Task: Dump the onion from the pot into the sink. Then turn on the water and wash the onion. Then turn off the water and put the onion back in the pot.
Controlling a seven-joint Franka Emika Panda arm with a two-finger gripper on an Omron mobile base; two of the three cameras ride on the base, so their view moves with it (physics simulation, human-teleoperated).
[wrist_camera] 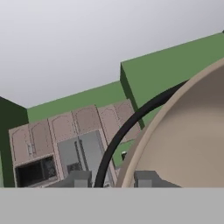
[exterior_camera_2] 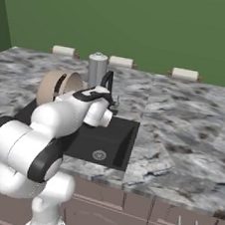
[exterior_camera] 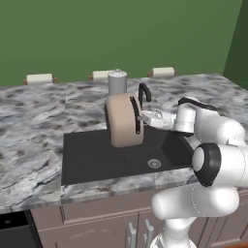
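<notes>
Pot [exterior_camera: 123, 120] sideways in hand [exterior_camera: 144, 116]

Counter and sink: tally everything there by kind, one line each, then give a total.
Tan pot, tipped on its side above the sink, gripped at the rim by the gripper: 1
Black sink: 1
Black curved faucet: 1
Tall grey cylinder: 1
White rolls at the back of the counter: 3
Total: 7

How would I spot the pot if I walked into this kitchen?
Find the black sink set in the grey marbled counter. Above it the gripper holds a wide tan pot tipped on its side; the grey cylinder behind stands upright.
</notes>
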